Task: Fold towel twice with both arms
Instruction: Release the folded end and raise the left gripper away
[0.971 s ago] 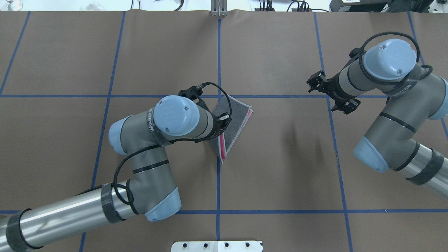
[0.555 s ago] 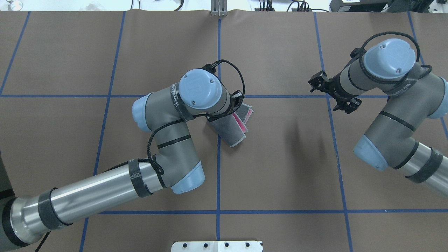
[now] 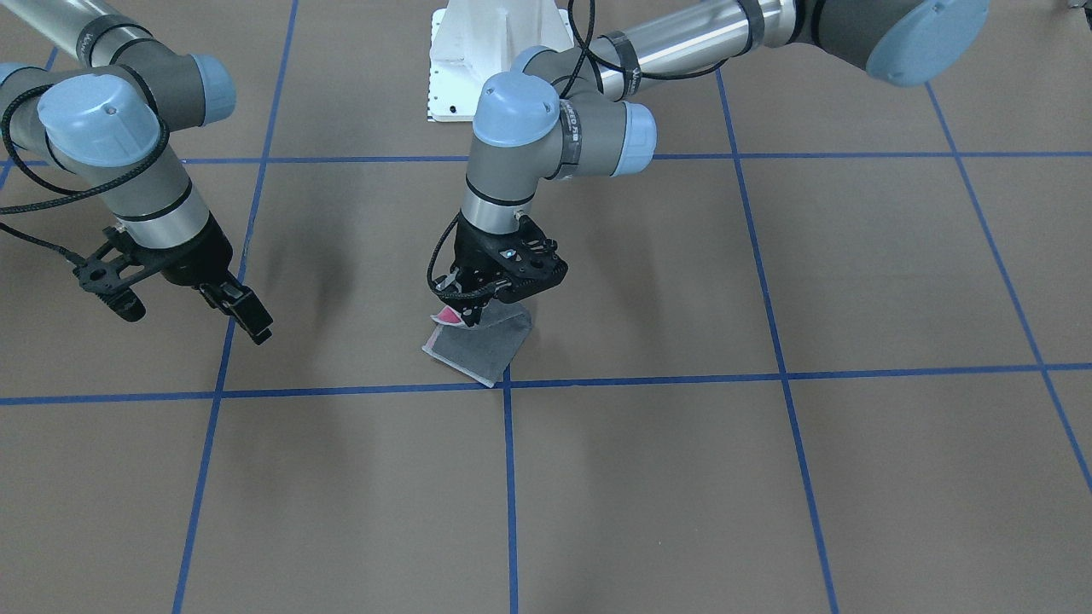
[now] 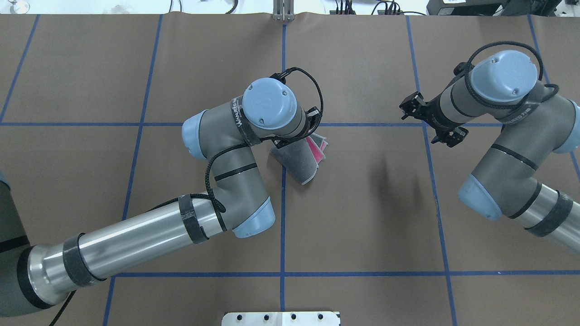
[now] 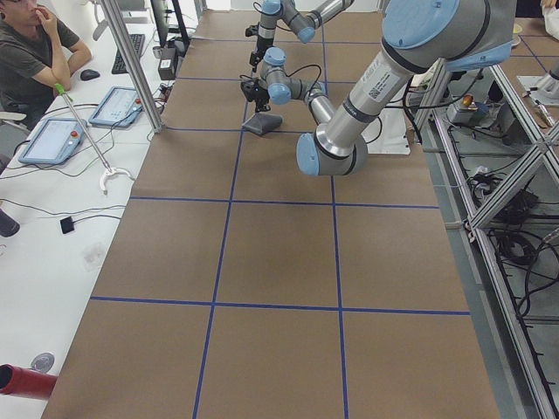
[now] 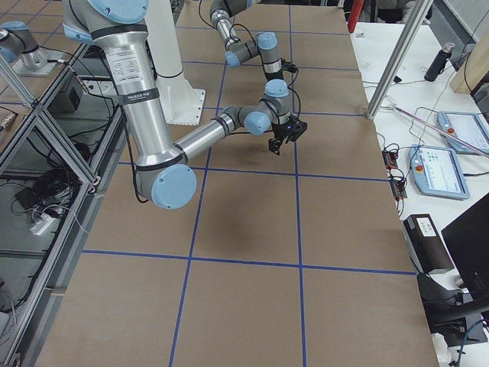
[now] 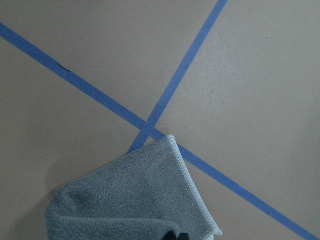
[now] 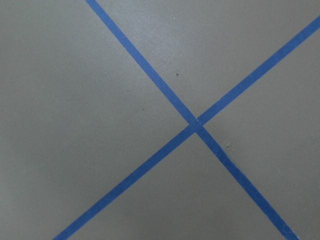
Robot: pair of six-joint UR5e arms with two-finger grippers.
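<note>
Creeping outward in the last second, your left arm [image 4: 136, 244] has carried its wrist a little further over the towel [image 4: 297, 164]. The cloth has gone from a broad, pointed shape to a smaller, thicker packet. Your right arm [image 4: 503, 149] has barely shifted.

Starting at the robot's edge of the table [image 4: 362, 235], you've got the left arm's silver tube running in low and bending up at the elbow. Further out is the towel, lying grey face up at the blue tape [image 4: 282, 226] crossing in the middle of the table. It's skewed to the grid, with its long edges running diagonally.

The left gripper [image 3: 467, 317] is tilted and holds an edge of the towel up off the table. Its jaws look pinched together on the cloth there, with a pink corner [image 3: 445, 317] peeking out beside them.

Over on the robot's right, the right gripper [image 4: 423, 123] hangs well apart from the towel. Its jaws are spread wide and hold nothing, and its wrist camera shows only bare tape.

So the left arm is the nearer one by far. The towel sits directly under its jaws, and I'd judge you're laying down the second fold, with release and flattening to follow.
</note>
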